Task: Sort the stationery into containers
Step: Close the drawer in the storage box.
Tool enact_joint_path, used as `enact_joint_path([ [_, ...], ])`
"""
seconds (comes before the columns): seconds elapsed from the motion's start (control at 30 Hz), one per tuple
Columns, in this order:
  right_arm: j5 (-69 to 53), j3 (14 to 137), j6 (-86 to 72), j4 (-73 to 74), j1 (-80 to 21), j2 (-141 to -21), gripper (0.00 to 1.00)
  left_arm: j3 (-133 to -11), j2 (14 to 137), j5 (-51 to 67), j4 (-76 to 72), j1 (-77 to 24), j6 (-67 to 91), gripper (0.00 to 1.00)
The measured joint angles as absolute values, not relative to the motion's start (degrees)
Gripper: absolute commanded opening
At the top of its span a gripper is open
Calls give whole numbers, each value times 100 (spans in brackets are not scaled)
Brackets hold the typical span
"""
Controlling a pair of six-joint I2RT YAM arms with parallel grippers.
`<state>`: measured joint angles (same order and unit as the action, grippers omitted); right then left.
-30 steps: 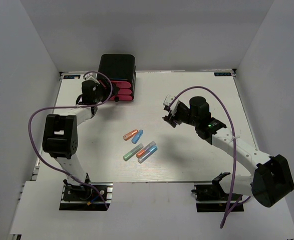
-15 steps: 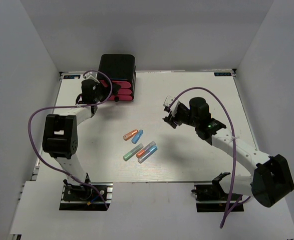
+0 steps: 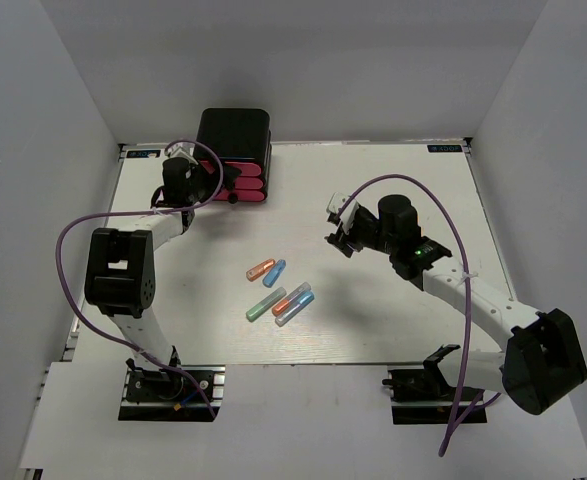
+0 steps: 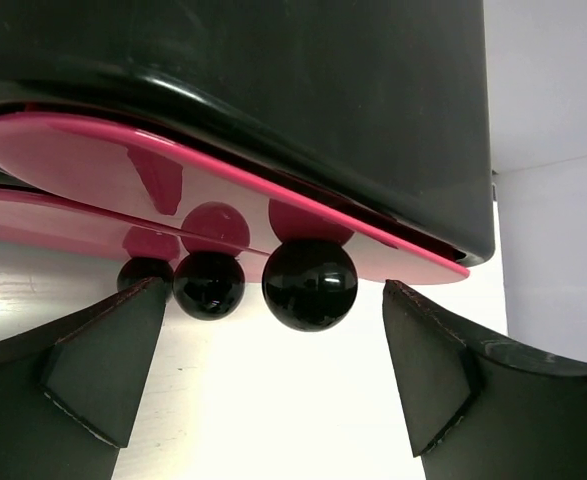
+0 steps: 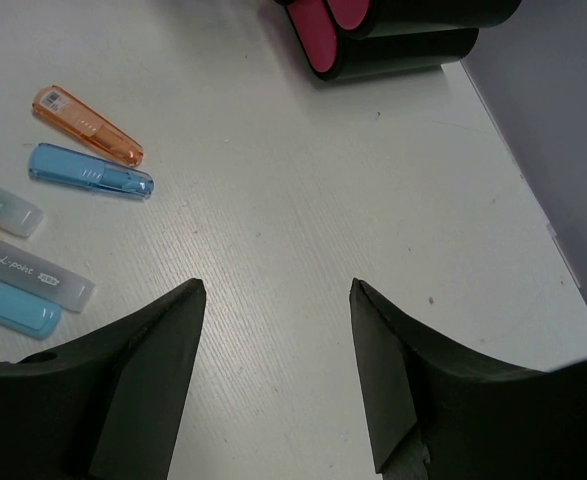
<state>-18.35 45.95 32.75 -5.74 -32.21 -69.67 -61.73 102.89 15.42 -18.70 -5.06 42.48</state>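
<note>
The containers are pink-red drawers (image 3: 245, 182) with black round knobs, stacked in a glossy black box (image 3: 235, 140) at the far left. My left gripper (image 3: 211, 180) is right in front of them. In the left wrist view it is open (image 4: 275, 300), with one knob (image 4: 309, 284) just ahead of its tips and two more knobs (image 4: 208, 284) to the left. The stationery capsules lie mid-table: orange (image 3: 261, 269), blue (image 3: 274, 272), green (image 3: 265, 304), and a red-orange one (image 3: 291, 299). My right gripper (image 3: 335, 230) hovers right of them, open (image 5: 277, 285) and holding nothing.
The right wrist view shows the orange capsule (image 5: 86, 125), the blue capsule (image 5: 90, 170) and a frosted one (image 5: 33, 270) to its left, and the drawer box (image 5: 393, 40) beyond. Grey walls (image 3: 53, 120) enclose the white table (image 3: 393, 180). Purple cables arc over both arms.
My left gripper's jaws have spread wider in front of the drawer knobs. The right arm and the capsules have not moved.
</note>
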Motion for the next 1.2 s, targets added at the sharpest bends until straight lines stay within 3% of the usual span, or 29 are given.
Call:
enact_joint_path([
  [0.43, -1837, 4517, 3269, -587, -3221, -6855, 66, -6014, 10252, 1772, -1968, -506, 4104, 98],
  [0.7, -1837, 4477, 3264, -576, -3221, -6855, 66, -5918, 10250, 1804, -1675, -506, 3688, 84],
  [1.2, -1837, 4477, 3253, -576, -3221, -6855, 66, -6073, 10224, 886, -888, -506, 3721, 84],
])
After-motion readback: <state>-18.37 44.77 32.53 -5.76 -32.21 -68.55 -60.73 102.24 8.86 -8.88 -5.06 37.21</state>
